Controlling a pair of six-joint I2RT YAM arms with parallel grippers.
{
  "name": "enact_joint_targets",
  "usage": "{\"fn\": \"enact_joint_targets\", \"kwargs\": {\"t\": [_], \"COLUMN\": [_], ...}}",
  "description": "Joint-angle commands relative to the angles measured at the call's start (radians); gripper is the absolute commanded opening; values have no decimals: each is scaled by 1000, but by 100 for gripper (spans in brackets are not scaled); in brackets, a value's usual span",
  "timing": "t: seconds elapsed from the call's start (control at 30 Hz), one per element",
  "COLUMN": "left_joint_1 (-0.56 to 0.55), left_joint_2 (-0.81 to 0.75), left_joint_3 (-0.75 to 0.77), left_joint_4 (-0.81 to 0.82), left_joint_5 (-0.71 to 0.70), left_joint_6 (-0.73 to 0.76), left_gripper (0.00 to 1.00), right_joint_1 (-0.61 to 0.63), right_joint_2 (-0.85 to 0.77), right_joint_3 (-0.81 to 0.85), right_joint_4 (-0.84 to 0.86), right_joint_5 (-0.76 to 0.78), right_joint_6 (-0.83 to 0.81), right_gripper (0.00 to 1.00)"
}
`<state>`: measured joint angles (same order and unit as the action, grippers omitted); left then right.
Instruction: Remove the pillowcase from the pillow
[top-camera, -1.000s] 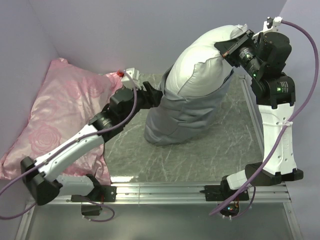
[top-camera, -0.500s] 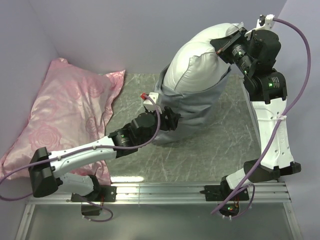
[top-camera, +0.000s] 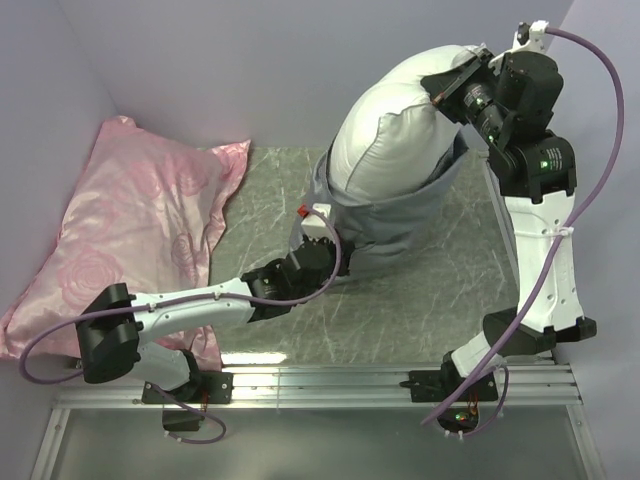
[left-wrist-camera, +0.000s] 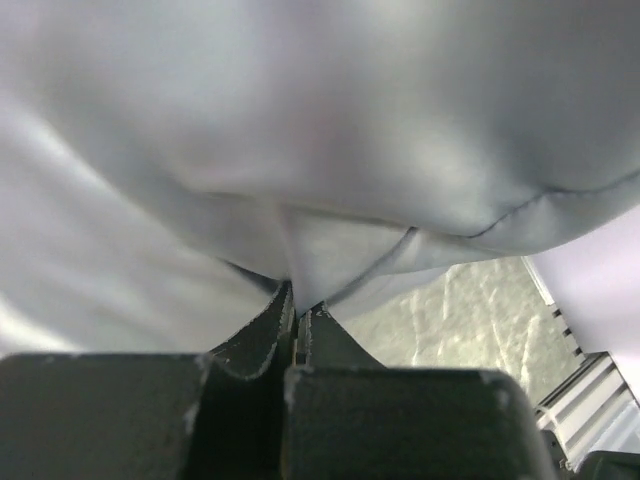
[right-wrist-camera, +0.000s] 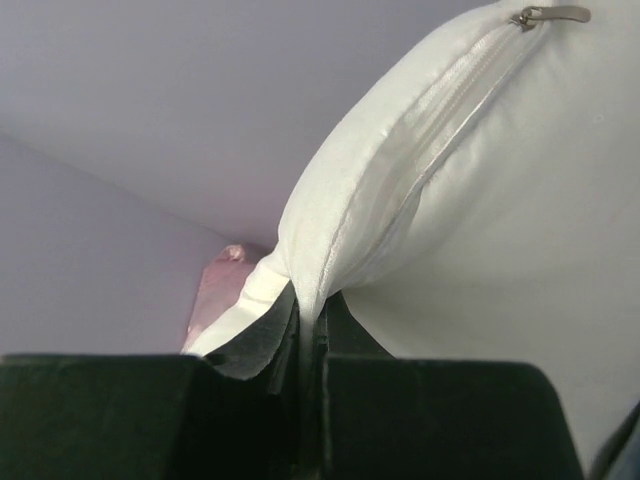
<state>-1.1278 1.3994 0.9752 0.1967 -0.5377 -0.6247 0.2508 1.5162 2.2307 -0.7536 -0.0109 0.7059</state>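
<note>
**A:** Item one, desk (top-camera: 265, 185): marbled top that carries everything. What stands on it?

**B:** Item two, pillow (top-camera: 395, 140): white and plump, stood on end. Its long axis rises from the desk up toward the far right. The upper half is bare and the lower half sits inside item three.

**A:** Item three?

**B:** Pillowcase (top-camera: 395, 225): grey, bunched as a sleeve around the pillow's lower half. Its bottom rests on the desk and its mouth faces up the axis.

**A:** Holds?

**B:** Right jaws: clamped on the pillow's seamed top corner, just beside the zip (right-wrist-camera: 455, 85), at the high end. Left jaws: closed on a pinched fold of the grey cloth, low on its near-left side. They are the pair nearer the case.

**A:** So the two grips sit at opposite ends of one axis.

**B:** Judged so. The case lies below and near-left of the right jaws. It should come off by drawing the fold down the axis, away from them.
</note>
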Motion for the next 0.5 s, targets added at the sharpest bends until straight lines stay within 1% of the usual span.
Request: {"fn": "enact_joint_targets", "kwargs": {"t": [0.0,0.03,0.1,0.17,0.2,0.23,0.33,0.4,0.43,0.47], "left_joint_1": [-17,-17,-18,-18,-18,-18,-32,-61,-73,-108], "left_joint_2": [24,36,42,55,64,88,156,187,208,213], "left_joint_3": [-84,-117,-151,-199,-208,-225,-228,-222,-196,-176], "left_joint_4": [-60,-63,-59,-43,-40,-23,-3,23,30,26], "left_joint_5": [-22,-27,-13,2,10,37,76,119,128,124], "left_joint_6": [-114,-133,-186,-216,-242,-250,-280,-282,-277,-267], "left_gripper": [0,0,0,0,0,0,0,0,0,0], "right_joint_1": [-5,-13,-39,-65,-99,-116,-202,-240,-280,-291], "right_joint_2": [30,41,53,39,17,4,-34,-44,-47,-48], "right_joint_3": [176,243,283,262,244,206,167,181,207,222], "right_joint_4": [83,59,51,71,83,106,138,142,148,146], "right_joint_5": [61,65,62,43,32,22,-29,-58,-67,-73], "right_joint_6": [-14,-10,0,15,29,36,73,93,96,101], "right_gripper": [0,0,0,0,0,0,0,0,0,0]}}
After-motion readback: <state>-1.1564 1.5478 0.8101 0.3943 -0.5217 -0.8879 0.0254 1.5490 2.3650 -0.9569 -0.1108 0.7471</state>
